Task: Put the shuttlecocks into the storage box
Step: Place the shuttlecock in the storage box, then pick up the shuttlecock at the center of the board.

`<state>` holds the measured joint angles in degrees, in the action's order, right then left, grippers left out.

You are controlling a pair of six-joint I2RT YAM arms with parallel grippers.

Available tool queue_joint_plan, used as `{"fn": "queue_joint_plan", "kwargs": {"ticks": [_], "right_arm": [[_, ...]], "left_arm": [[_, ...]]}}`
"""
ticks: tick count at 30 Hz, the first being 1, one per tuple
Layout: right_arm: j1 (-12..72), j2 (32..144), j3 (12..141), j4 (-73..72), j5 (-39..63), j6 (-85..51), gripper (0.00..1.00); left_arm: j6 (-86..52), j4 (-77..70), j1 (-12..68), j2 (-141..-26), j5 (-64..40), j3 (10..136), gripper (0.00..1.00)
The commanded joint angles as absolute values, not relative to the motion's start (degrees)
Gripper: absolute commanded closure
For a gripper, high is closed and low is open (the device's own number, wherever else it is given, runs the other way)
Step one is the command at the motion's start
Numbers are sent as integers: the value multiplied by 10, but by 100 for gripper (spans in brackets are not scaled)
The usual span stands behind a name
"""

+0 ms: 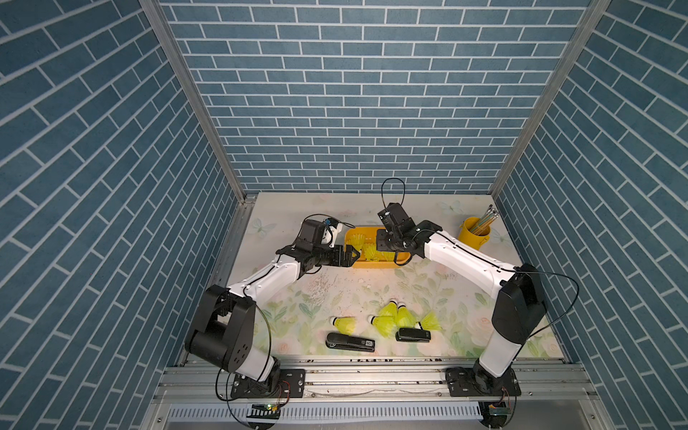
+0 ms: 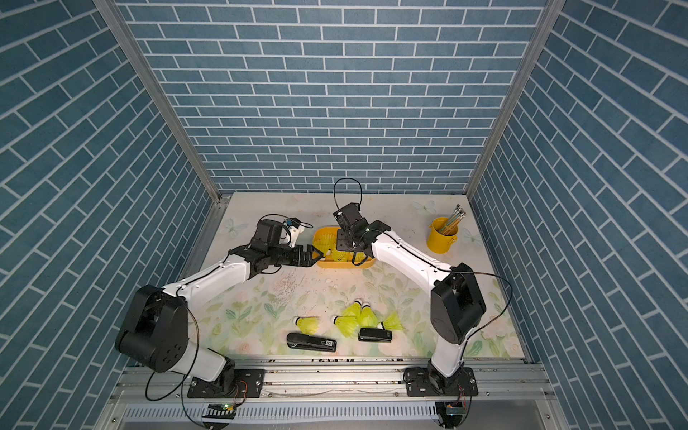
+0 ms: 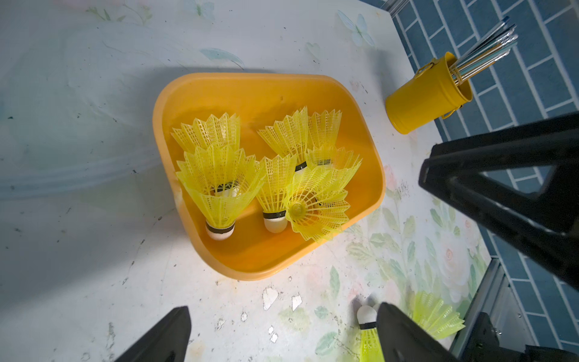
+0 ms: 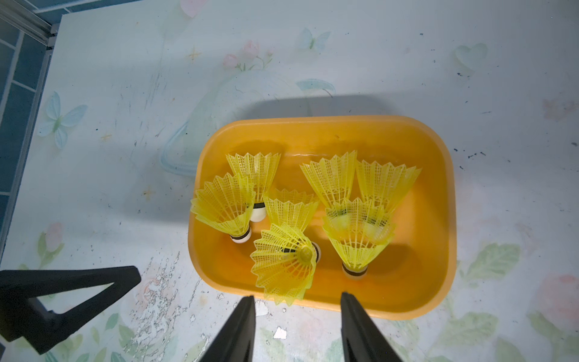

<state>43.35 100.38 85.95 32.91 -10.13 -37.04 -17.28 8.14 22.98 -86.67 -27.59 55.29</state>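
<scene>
— Black fingers of your right gripper (image 4: 297, 296) crowd the near edge of the right wrist view. The jaws are partly apart with nothing between them, tips hanging just over the near rim of the storage box (image 4: 448, 203).

— And your left gripper (image 3: 282, 308)?

— Spread wide and empty too, hanging at the box's left end. Both top views show the pair of them up at the box.

— So where is your work?

— Several shuttlecocks (image 4: 357, 235) lie inside the box, one of them tipped with its skirt toward the right fingers. The loose shuttlecocks (image 1: 404, 316) are on the table (image 1: 446, 298), well apart from both grippers, near the front edge.

— Which way do you pull, then?

— Back toward yourself, away from the box. That cluster sits right of centre, so I'd judge your right arm (image 1: 465, 257) the nearer one. The lone shuttlecock (image 1: 344, 324) lies slightly left of centre, which looks a fairer reach for your left arm (image 1: 268, 277).

— How does it lie?

— On its side, white tip to the robot's left and skirt to its right, so the long axis runs across the table. You would likely want the jaws closing front to back across it.

— Anything in your way?

— The long stapler (image 1: 350, 342) sits just in front of the lone one. The short stapler (image 1: 413, 335) sits just beside the rightmost of the cluster. I cannot tell whether those two touch.
</scene>
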Motion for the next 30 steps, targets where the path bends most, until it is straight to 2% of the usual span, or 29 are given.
{"fn": "queue_joint_plan", "kwargs": {"ticks": [1, 10, 18, 23, 30], "right_arm": [[426, 969, 837, 323, -87, -355, 53], [405, 846, 700, 241, 3, -297, 47], [395, 747, 563, 234, 83, -305, 39], [395, 703, 510, 241, 99, -313, 38], [391, 676, 481, 247, 139, -314, 38]], "left_arm": [[-120, 129, 248, -852, -241, 574, 2], [19, 192, 284, -834, -234, 578, 7], [136, 189, 332, -826, -223, 550, 11], [156, 181, 353, -827, -207, 536, 15], [245, 170, 448, -805, -155, 481, 15]]}}
